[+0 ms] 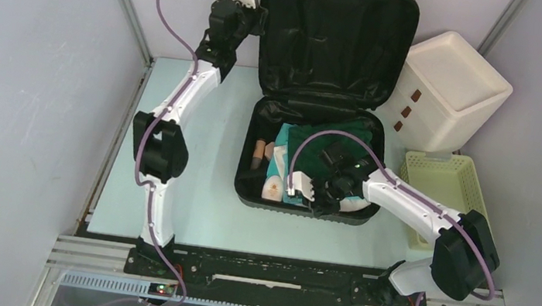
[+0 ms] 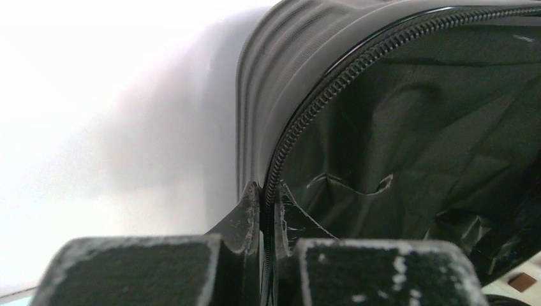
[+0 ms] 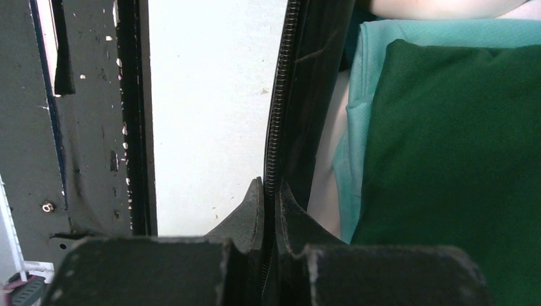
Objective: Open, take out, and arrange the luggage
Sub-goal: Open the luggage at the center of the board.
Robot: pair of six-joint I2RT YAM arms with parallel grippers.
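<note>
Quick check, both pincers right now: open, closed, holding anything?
Left pincer: closed, clamped on the raised lid edge of the luggage.
Right pincer: closed, clamped on the luggage's near rim.

We count one suitcase (image 1: 333,44). Inside it we count two folded cloths: one dark green cloth (image 3: 459,159) and one teal cloth (image 3: 357,127). Beside these we count three small containers (image 1: 273,188); this figure is uncertain at this viewing size. We count one white drawer box (image 1: 456,78) with three brown pulls (image 1: 407,111), one yellow basket (image 1: 449,171) and two arms (image 1: 180,103).
</note>
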